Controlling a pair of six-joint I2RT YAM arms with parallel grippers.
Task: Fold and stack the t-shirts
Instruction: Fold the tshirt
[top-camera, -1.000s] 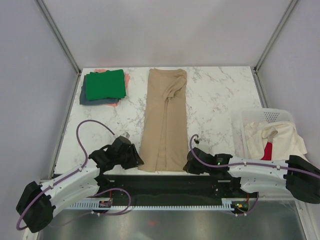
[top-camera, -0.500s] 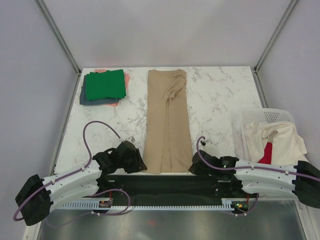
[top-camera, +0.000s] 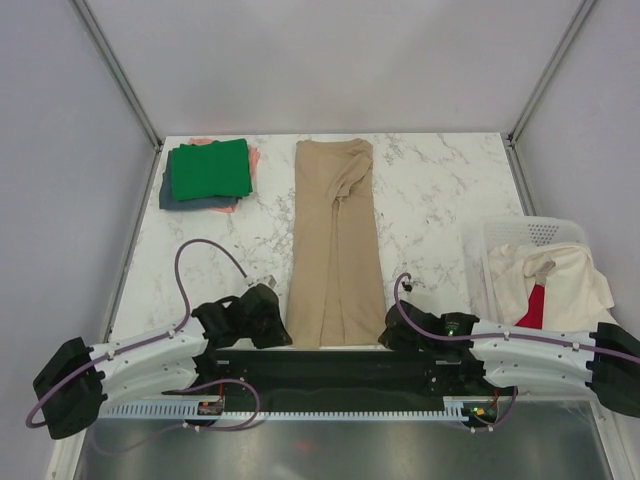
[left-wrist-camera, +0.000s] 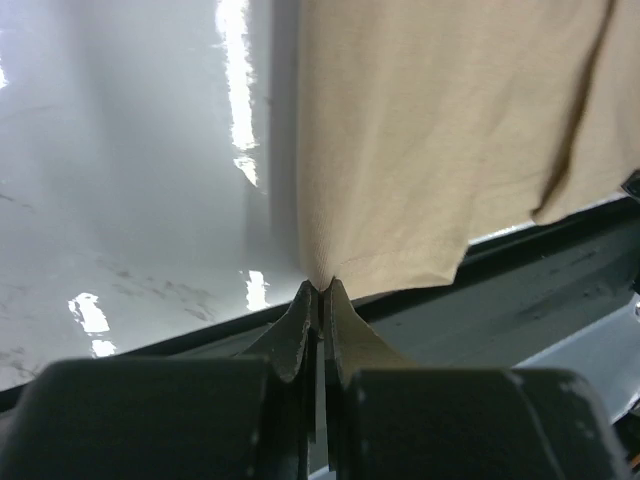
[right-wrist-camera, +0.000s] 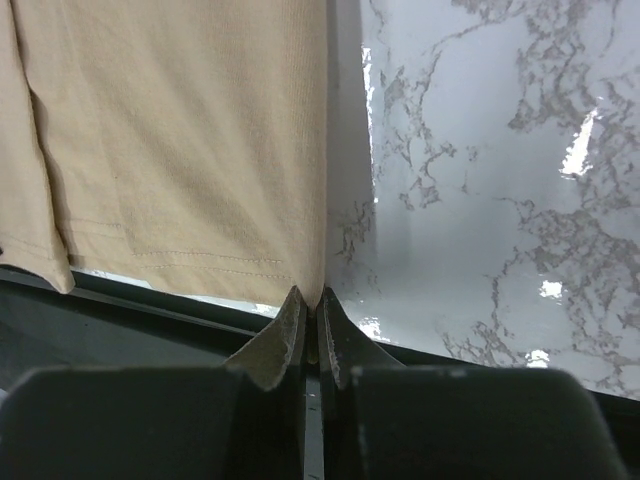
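We note two matching arms. Left arm (top-camera: 140, 355), right arm (top-camera: 530, 345): white link shells, bulky black joint housings, small dark screws dotting shells. Purple cable (top-camera: 205, 242) loops off each, runs along links. Small green light (top-camera: 450, 320) near right wrist. Left gripper (left-wrist-camera: 318, 287): black blocky body, two dark tapered fingers (left-wrist-camera: 292, 335), tips paler and scuffed. Right gripper (right-wrist-camera: 311, 295): same build.

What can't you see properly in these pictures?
- Top view: the green t-shirt covers the shirts beneath; only edges show.
- Top view: the cream cloth hides most of the red one in the basket.
- Wrist views: the tan t-shirt is cut off by the frame's top edge.
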